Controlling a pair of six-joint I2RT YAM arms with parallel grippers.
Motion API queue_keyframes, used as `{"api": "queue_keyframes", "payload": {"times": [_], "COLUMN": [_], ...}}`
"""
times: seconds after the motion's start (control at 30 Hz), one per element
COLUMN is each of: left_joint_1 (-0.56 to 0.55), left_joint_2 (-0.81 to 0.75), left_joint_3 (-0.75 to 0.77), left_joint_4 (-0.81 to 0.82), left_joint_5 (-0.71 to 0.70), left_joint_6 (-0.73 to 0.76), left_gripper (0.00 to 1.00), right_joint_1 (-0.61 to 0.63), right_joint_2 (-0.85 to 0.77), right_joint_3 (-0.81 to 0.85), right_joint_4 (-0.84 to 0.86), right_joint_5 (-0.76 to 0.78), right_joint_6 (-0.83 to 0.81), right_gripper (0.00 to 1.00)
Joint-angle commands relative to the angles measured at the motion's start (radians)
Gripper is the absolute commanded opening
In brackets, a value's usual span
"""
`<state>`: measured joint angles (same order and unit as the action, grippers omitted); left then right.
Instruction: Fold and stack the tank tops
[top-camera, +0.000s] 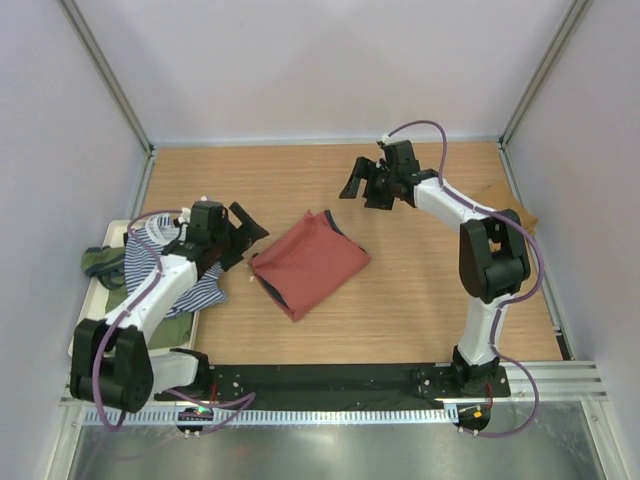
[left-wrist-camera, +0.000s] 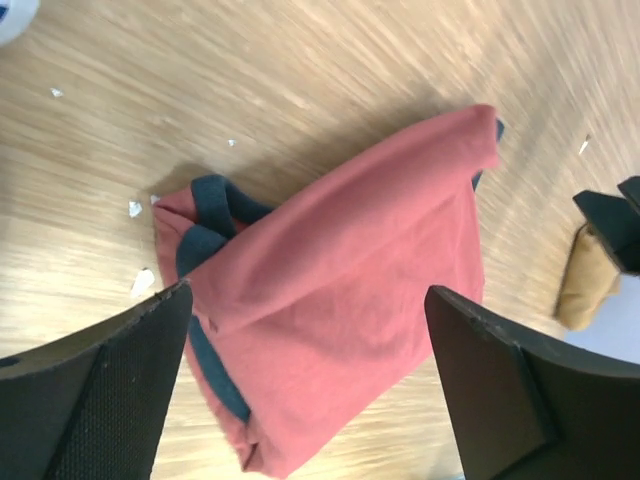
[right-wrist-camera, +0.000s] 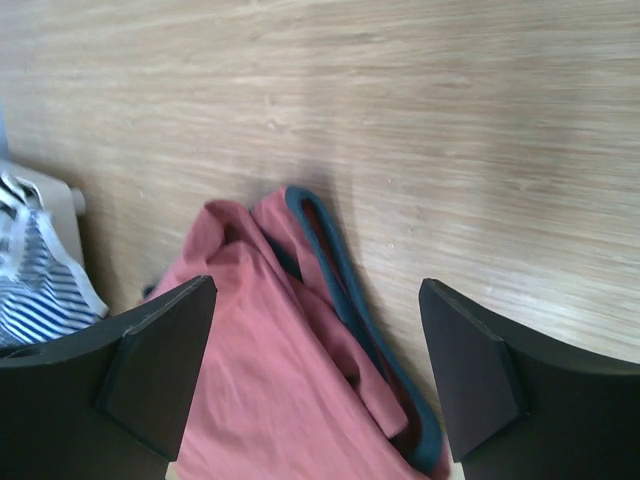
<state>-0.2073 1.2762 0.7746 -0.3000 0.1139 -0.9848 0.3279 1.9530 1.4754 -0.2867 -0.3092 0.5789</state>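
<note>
The rust-red tank top (top-camera: 308, 262) with navy trim lies folded on the wooden table, mid-left. It fills the left wrist view (left-wrist-camera: 340, 290) and shows in the right wrist view (right-wrist-camera: 290, 390). My left gripper (top-camera: 243, 233) is open and empty, just left of it. My right gripper (top-camera: 365, 181) is open and empty, raised over the table behind the red top. The navy-white striped top (top-camera: 160, 268) and the olive green top (top-camera: 103, 265) lie in a white tray (top-camera: 100, 300) at the left. The tan-brown top (top-camera: 510, 205) lies at the right edge.
White walls with metal posts close in the table on three sides. The black base rail (top-camera: 330, 380) runs along the near edge. Small white scraps (left-wrist-camera: 135, 208) lie on the wood near the red top.
</note>
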Motion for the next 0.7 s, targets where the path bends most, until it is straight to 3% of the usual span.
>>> {"api": "queue_keyframes", "payload": {"times": [0.0, 0.17, 0.33, 0.5, 0.63, 0.67], "left_joint_1": [-0.052, -0.116, -0.121, -0.124, -0.124, -0.124], "left_joint_2": [-0.116, -0.163, -0.121, -0.156, -0.186, -0.19], "left_joint_3": [0.012, -0.021, -0.021, -0.057, -0.055, -0.051], "left_joint_4": [-0.112, -0.142, -0.151, -0.154, -0.175, -0.177], "left_joint_5": [-0.092, -0.057, -0.034, -0.03, -0.013, 0.0], "left_joint_6": [0.104, 0.124, 0.147, 0.153, 0.167, 0.172], "left_gripper": [1.0, 0.98, 0.94, 0.91, 0.9, 0.9], "right_joint_1": [0.007, 0.017, 0.054, 0.123, 0.169, 0.172], "right_joint_2": [-0.092, -0.063, 0.032, 0.055, 0.081, 0.081], "right_joint_3": [-0.044, -0.072, 0.043, 0.045, 0.04, 0.036], "right_joint_4": [-0.008, -0.014, -0.173, -0.222, -0.256, -0.262], "right_joint_5": [-0.002, -0.091, -0.091, -0.078, -0.013, -0.008], "right_joint_6": [-0.161, -0.235, -0.342, -0.386, -0.392, -0.386], "right_gripper": [0.88, 0.88, 0.89, 0.87, 0.83, 0.78]}}
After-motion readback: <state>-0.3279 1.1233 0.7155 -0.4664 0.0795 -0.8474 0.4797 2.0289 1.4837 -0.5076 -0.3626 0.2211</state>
